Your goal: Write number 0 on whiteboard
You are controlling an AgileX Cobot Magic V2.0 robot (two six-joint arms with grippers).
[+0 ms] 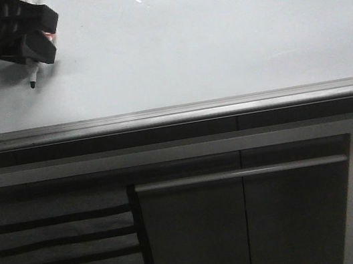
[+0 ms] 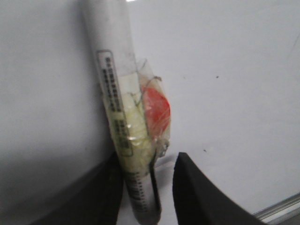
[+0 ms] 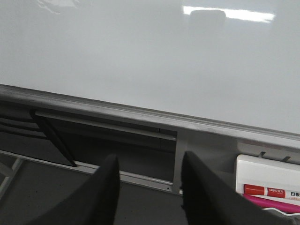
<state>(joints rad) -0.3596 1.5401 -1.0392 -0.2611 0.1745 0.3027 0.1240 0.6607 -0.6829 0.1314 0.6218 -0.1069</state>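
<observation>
Closest to me are the dark grey cabinet panels with a long pale handle bar across them. Just above runs the grey metal edge strip of the big glossy white whiteboard, which fills everything behind, with glare along its top.

The right arm's black pincer hangs low in front of that strip with its fingers spread well apart and nothing between them. Off to one side of it there's a white tray holding a red-labelled marker and something magenta under it, only partly in shot.

Up at the far left of the board, the left arm's black pincer is closing around a white marker pen with a black tip. The pen has clear tape and a red blob wrapped around its barrel. Its tip sits right at the board surface; can't tell if it actually touches. I can't see any ink 0 on the board anywhere.
</observation>
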